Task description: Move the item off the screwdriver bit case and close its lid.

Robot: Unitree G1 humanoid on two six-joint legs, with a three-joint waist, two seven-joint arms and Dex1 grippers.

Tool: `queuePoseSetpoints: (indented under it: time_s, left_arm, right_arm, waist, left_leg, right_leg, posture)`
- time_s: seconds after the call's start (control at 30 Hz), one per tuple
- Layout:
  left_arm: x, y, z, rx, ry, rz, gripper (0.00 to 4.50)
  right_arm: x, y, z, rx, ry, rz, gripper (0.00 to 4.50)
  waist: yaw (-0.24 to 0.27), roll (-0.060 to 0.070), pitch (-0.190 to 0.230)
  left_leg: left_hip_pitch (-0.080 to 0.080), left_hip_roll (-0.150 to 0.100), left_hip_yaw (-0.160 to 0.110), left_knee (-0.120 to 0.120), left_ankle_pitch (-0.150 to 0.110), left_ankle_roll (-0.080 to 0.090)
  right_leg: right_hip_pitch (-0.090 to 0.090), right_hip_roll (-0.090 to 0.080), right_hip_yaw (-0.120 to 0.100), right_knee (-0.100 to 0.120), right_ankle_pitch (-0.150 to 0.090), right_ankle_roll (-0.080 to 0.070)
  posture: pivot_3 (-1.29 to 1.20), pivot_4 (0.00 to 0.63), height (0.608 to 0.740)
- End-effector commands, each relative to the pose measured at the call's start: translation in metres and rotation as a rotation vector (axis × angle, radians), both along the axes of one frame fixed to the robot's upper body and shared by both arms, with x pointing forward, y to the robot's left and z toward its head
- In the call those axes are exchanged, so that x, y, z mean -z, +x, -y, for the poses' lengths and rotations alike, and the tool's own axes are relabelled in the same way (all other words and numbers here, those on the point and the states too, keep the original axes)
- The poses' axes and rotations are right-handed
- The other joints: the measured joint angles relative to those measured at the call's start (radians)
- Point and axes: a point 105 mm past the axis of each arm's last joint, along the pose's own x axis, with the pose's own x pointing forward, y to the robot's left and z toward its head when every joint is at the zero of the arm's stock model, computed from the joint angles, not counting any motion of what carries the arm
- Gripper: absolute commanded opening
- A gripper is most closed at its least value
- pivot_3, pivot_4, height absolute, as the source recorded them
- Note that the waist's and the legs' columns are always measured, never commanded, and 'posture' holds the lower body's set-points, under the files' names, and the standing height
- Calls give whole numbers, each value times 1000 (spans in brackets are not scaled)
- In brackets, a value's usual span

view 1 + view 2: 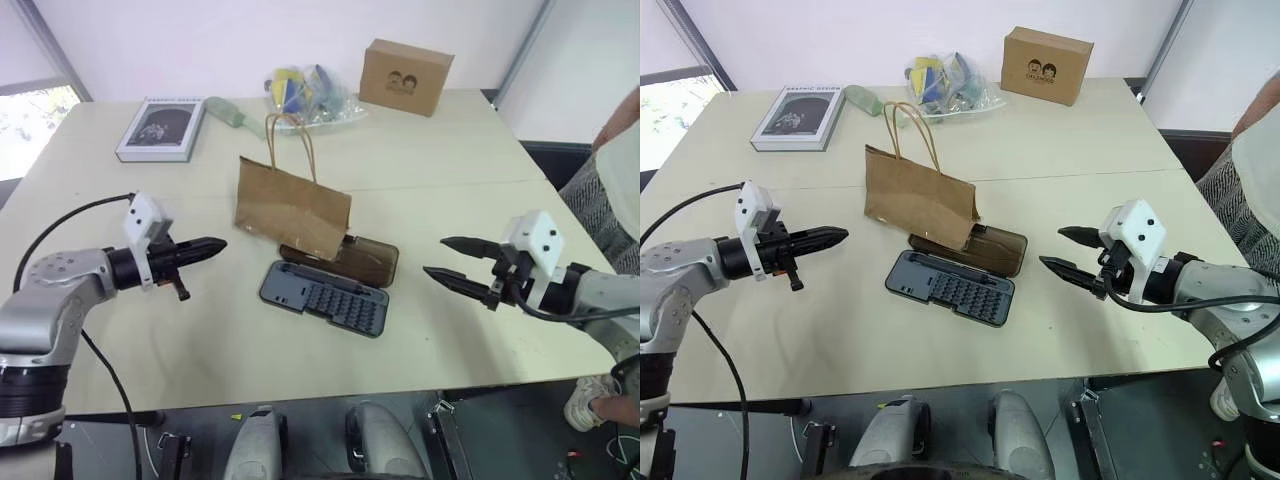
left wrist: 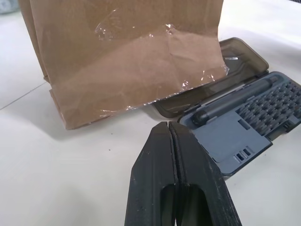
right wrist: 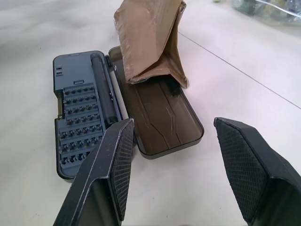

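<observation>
The left gripper hovers above the table, pointing roughly level and inward, its two black fingers pressed together with nothing between them. The right gripper hovers opposite, pointing inward too, its fingers spread well apart and empty.

Between the two grippers lies the case, open flat, rows of bits and a dark driver showing in its tray. Its lid is folded back on the far side of the case, nearer the right gripper than the left. The bag stands upright with one bottom end resting on the lid (the rest of its base sits on the table), just ahead of the left gripper's tips.

The table is pale cream with a seam running across it. Far beyond both grippers sit a book, a cardboard box and a clear packet of coloured items. A person stands past the right arm, at the table's edge.
</observation>
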Motion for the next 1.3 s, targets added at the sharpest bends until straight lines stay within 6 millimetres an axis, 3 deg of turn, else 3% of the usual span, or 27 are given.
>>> queuePoseSetpoints:
  time_s: [0.03, 1.03, 1.2, 1.3]
  left_arm:
    - [-10, -4, 1, 25, 19, 34, 0]
    - [-4, -2, 12, 44, 4, 25, 0]
    - [0, 0, 22, 65, -12, 20, 0]
    - [4, 1, 27, 73, -3, 21, 0]
  right_arm:
    - [-8, -3, -4, -17, -4, 34, 2813]
    - [-11, 2, -12, -11, 31, 66, 2813]
    - [-31, 30, -37, -28, 141, 148, 2813]
    - [-37, 60, -49, 10, 184, 165, 2813]
  waist:
    - [0, 0, 0]
    - [-1, 0, 0]
    - [-7, 0, 0]
    - [-6, 0, 0]
  left_leg:
    - [0, 0, 0, 0, 0, 0]
    - [0, 0, 0, 0, 0, 0]
    - [0, 0, 0, 0, 0, 0]
    - [0, 0, 0, 1, 0, 0]
  right_leg:
    - [0, 0, 0, 0, 0, 0]
    - [0, 0, 0, 0, 0, 0]
    - [-1, 1, 1, 1, 0, 0]
    - [-1, 1, 1, 1, 0, 0]
  posture:
    - [0, 150, 740]
    - [0, 150, 740]
    - [0, 150, 740]
    - [0, 150, 740]
